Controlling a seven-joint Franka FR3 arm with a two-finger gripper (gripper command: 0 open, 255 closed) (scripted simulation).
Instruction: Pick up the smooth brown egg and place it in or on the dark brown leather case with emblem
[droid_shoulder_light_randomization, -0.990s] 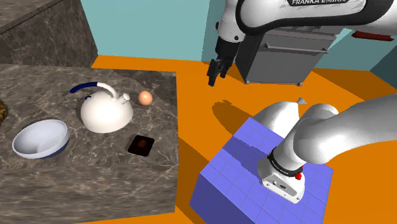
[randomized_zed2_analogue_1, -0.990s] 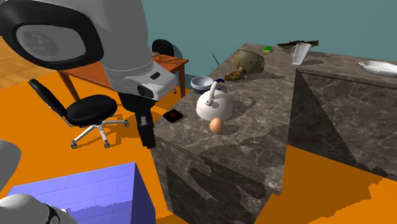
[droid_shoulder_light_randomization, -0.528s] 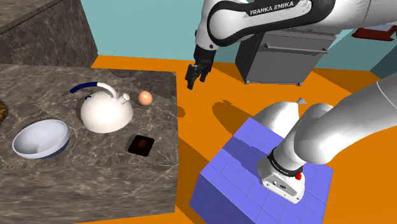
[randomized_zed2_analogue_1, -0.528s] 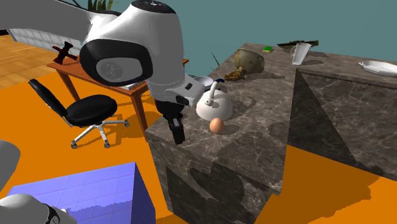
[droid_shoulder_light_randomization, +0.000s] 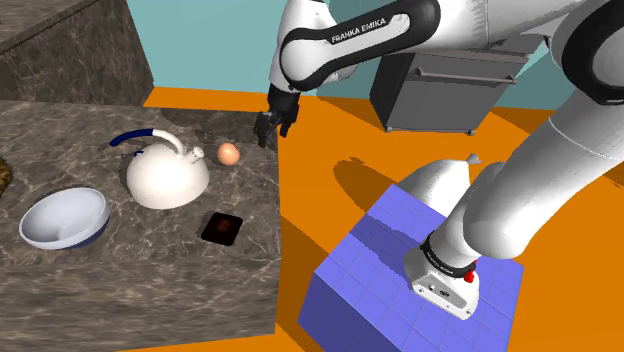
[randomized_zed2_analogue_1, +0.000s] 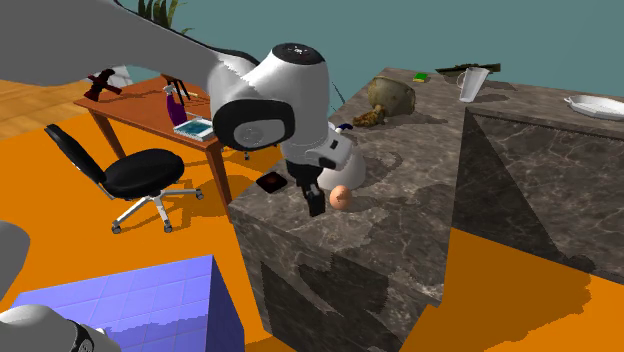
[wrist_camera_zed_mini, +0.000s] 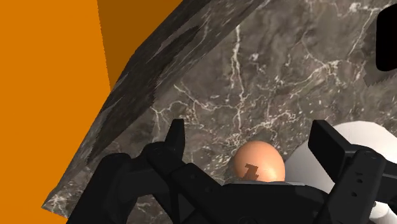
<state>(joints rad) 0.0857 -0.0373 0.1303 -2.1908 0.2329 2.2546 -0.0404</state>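
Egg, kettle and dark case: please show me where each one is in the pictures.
egg (droid_shoulder_light_randomization: 229, 153), shoulder view, middle of its shell
kettle (droid_shoulder_light_randomization: 166, 181), shoulder view, its white body
dark case (droid_shoulder_light_randomization: 222, 228), shoulder view, its top face

Dark veined worktop (droid_shoulder_light_randomization: 150, 285) carries a brown egg (droid_shoulder_light_randomization: 229, 153) beside a white kettle (droid_shoulder_light_randomization: 167, 181), a pale bowl (droid_shoulder_light_randomization: 64, 217), a small dark case (droid_shoulder_light_randomization: 222, 228)

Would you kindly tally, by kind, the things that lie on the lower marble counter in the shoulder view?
egg: 1
kettle: 1
bowl: 1
dark flat case: 1
brown thing, cut off at the shoulder view's left edge and too little of it shown to name: 1
Total: 5
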